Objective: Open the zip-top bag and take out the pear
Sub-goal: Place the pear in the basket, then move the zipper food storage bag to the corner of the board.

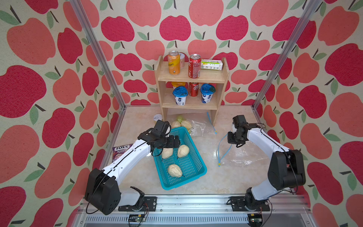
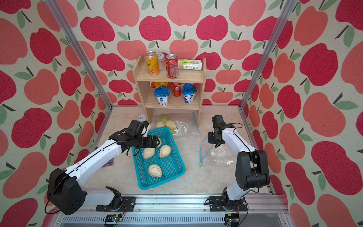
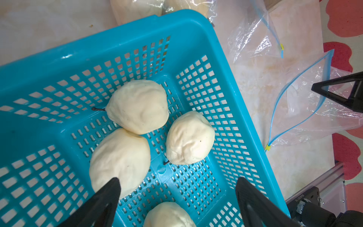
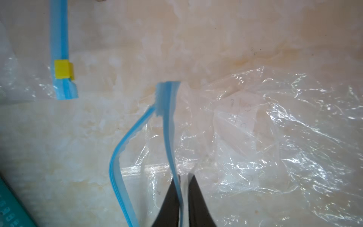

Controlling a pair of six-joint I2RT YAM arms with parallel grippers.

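Several pale, wrinkled pears lie in the blue basket point(image 1: 181, 184); one pear point(image 1: 174, 170) sits near its front, three more point(image 1: 183, 151) further back. My left gripper point(image 1: 177, 142) hangs open over the basket's back end, and in the left wrist view its fingers point(image 3: 110, 194) straddle bare mesh and the pears point(image 3: 137, 106) with nothing held. The clear zip-top bag point(image 1: 243, 155) lies flat at the right with its mouth gaping and looks empty. My right gripper point(image 4: 184, 176) is shut on one blue zip strip point(image 4: 169, 125) of that mouth.
A second clear bag point(image 1: 196, 125) holding pale pears and something green lies at the foot of the wooden shelf point(image 1: 191, 78), which carries cans, cups and a box. A Fox's candy packet point(image 1: 120, 151) lies by the left wall. A white disc point(image 1: 157, 117) sits left of the shelf.
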